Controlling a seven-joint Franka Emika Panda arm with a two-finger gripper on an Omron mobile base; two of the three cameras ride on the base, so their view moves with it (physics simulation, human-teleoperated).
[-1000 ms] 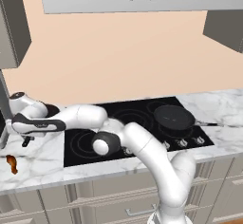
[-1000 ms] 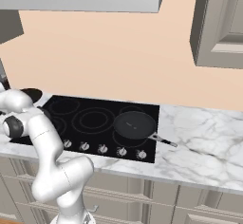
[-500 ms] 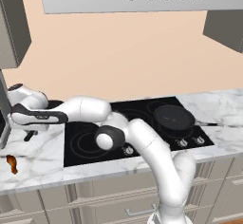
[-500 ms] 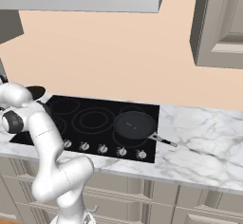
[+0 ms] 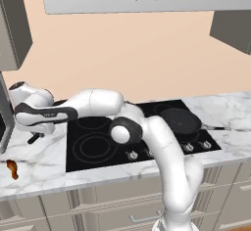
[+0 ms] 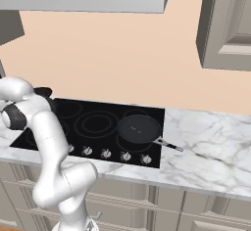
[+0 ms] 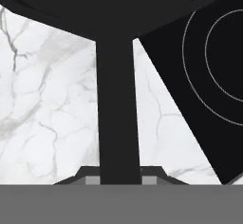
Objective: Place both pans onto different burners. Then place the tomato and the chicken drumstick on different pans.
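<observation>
Stretching across the white marble counter [image 5: 44, 164], the glossy black glass cooktop [image 5: 98, 149] carries one round matte black frying pan [image 5: 180, 120] already on a burner near its right edge, handle pointing out over the counter. The white arm reaches well left, past the cooktop's left edge, where its gripper [image 5: 34, 137] hangs over the marble. In the hand view the second black pan [image 7: 118, 0] sits at the top, its long dark handle [image 7: 117, 109] running straight down between the fingers, so the jaws are closed narrowly on that handle. The pan body lies ahead of the gripper along the handle's long axis, and the cooktop corner with a ringed burner [image 7: 223, 52] lies off to the right in that view; the coming move probably means carrying the pan that way. The small orange-brown chicken drumstick [image 5: 12, 169] lies near the counter's front left edge.
</observation>
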